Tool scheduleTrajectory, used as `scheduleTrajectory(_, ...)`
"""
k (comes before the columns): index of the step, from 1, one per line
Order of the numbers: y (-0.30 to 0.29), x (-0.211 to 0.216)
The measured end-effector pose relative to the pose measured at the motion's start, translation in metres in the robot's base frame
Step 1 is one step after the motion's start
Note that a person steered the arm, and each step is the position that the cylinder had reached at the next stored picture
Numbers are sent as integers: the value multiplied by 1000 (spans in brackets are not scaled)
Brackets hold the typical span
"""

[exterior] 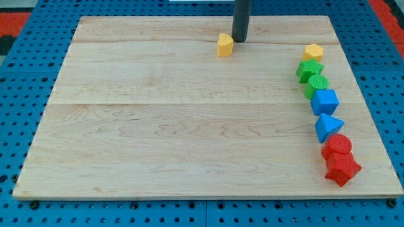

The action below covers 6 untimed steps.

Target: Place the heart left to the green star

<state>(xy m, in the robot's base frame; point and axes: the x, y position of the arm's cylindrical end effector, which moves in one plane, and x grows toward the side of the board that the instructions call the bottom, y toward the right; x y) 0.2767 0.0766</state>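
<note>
A yellow heart block (225,45) lies near the top middle of the wooden board (158,126). My tip (239,40) stands just to the heart's right, very close to it or touching it. The green star (309,70) sits far to the view's right, in a column of blocks along the board's right edge. The heart is well to the left of the star and a little higher in the view.
In the right column, from top down: a yellow hexagon (313,52), the green star, a green round block (317,84), a blue cube-like block (325,101), a blue triangle (327,126), a red round block (338,145), a red star (342,169). Blue pegboard surrounds the board.
</note>
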Motion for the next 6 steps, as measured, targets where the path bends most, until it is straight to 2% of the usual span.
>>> scheduleTrajectory(1, 5, 5)
scheduleTrajectory(2, 5, -17)
scheduleTrajectory(3, -32, -29)
scheduleTrajectory(4, -32, 44)
scheduleTrajectory(5, -3, -3)
scheduleTrajectory(6, 117, -26)
